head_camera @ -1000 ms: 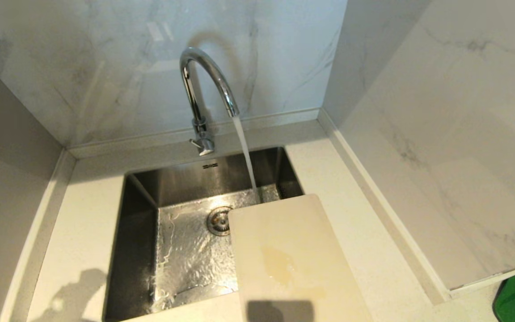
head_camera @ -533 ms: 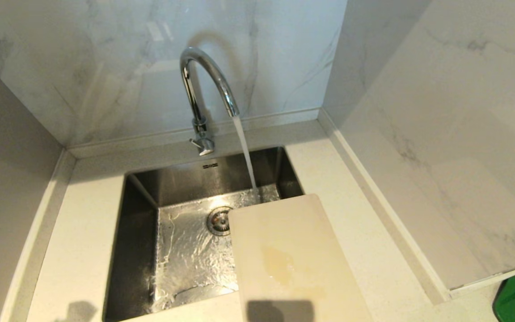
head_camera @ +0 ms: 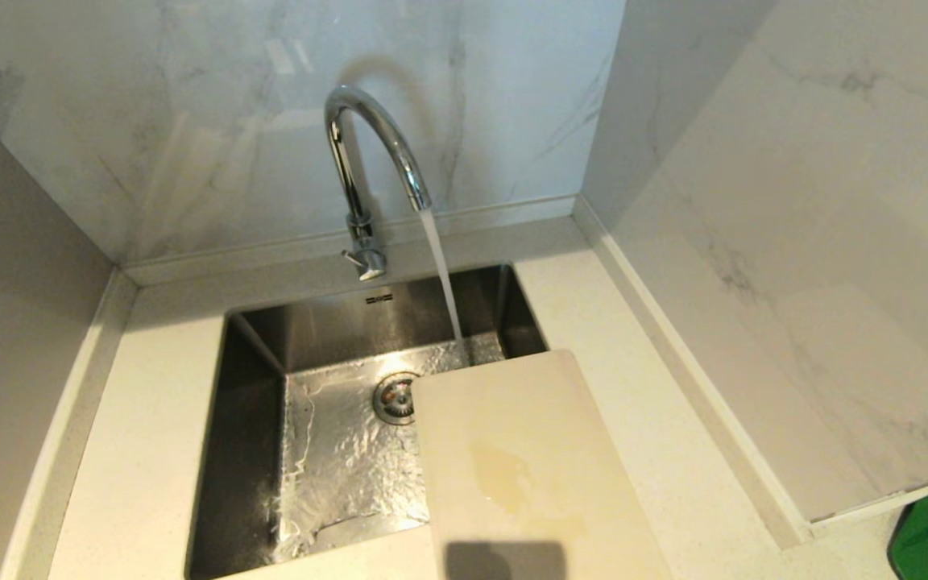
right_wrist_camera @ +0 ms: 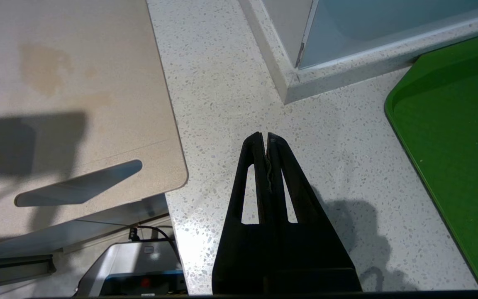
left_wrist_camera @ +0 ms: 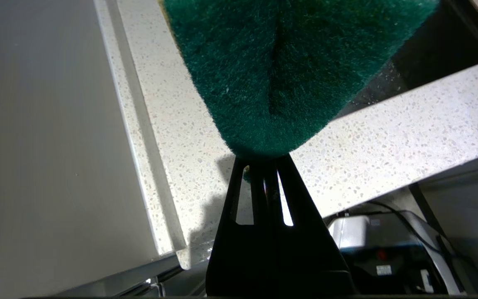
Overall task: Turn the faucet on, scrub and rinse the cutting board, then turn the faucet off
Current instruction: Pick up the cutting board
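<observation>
Nearest the robot, neither arm shows in the head view; both hang low at the front edge of the desk (head_camera: 142, 451). The left gripper (left_wrist_camera: 264, 164) is pinching a green scouring sponge (left_wrist_camera: 288, 70) at its fingertips, the pad folded over the tips, with the speckled front lip of the desk and the dark mouth of the sink behind it; held that way the scrubbing face points outward, ready, I judge, to be carried to the board. The right gripper (right_wrist_camera: 264, 139) is pressed together on nothing and hovers above bare desk, between the board's slot-handle corner and a green tray (right_wrist_camera: 454, 158), which looks like a parked pose. In the head view the cutting board (head_camera: 524, 467) lies at about 6 o'clock, its near part on the desk and its far end jutting over the right side of the sink (head_camera: 327, 467), probably so that rinse water drains into the basin; a yellowish stain (head_camera: 500, 475) marks its middle, so scrubbing seems not yet done. Beyond, at 12 o'clock, the faucet (head_camera: 367, 153) stands against the marble wall (head_camera: 190, 105) with its stream (head_camera: 441, 274) running, landing in the sink just past the board's far edge rather than on it.
</observation>
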Controlling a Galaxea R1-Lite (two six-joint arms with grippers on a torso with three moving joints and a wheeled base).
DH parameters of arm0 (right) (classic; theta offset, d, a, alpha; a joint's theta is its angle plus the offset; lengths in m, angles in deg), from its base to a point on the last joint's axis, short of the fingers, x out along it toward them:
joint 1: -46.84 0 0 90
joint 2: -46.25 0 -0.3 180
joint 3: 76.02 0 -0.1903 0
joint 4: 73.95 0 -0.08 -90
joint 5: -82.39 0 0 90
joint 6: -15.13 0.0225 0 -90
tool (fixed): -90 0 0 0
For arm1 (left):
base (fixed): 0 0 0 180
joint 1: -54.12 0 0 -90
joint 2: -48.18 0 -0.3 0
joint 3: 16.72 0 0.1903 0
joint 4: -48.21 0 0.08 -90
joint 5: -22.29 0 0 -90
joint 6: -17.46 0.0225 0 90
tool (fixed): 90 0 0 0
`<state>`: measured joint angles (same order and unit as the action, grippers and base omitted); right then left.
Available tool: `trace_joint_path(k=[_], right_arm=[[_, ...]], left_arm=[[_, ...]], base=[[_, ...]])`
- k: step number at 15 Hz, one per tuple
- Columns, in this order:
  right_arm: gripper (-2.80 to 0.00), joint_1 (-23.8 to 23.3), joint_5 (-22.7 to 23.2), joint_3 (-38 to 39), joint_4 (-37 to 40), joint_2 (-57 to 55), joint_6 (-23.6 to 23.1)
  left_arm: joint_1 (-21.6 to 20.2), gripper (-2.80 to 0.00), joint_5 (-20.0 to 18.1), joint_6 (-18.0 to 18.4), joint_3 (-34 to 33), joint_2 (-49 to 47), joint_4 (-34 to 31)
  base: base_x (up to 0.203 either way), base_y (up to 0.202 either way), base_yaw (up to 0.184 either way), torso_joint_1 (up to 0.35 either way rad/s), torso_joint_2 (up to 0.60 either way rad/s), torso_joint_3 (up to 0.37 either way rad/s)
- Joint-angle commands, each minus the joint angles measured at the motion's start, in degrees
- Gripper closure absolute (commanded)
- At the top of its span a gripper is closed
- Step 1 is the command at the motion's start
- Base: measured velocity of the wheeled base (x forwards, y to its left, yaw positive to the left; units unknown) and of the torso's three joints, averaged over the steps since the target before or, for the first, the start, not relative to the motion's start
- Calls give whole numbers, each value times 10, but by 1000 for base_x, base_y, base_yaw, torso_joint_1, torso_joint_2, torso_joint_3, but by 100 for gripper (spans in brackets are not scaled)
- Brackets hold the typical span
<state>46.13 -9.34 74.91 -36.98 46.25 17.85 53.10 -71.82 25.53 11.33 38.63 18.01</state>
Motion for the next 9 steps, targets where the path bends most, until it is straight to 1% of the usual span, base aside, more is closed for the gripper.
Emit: trace_joint_path(k=[1,3,6,9], right_arm=[[0,0,0,0,1,0,0],[0,0,0,0,1,0,0],[0,0,0,0,1,0,0],[0,0,0,0,1,0,0]], left_arm=[[6,0,11,0,-14,65,-5],[7,0,13,0,-15,96,-7],[8,0,17,-27,-15,95,-9],[8,0,17,-35,-15,95,-8]], base=[[0,0,0,0,0,0],[0,0,0,0,0,0],[0,0,0,0,0,0],[0,0,0,0,0,0]])
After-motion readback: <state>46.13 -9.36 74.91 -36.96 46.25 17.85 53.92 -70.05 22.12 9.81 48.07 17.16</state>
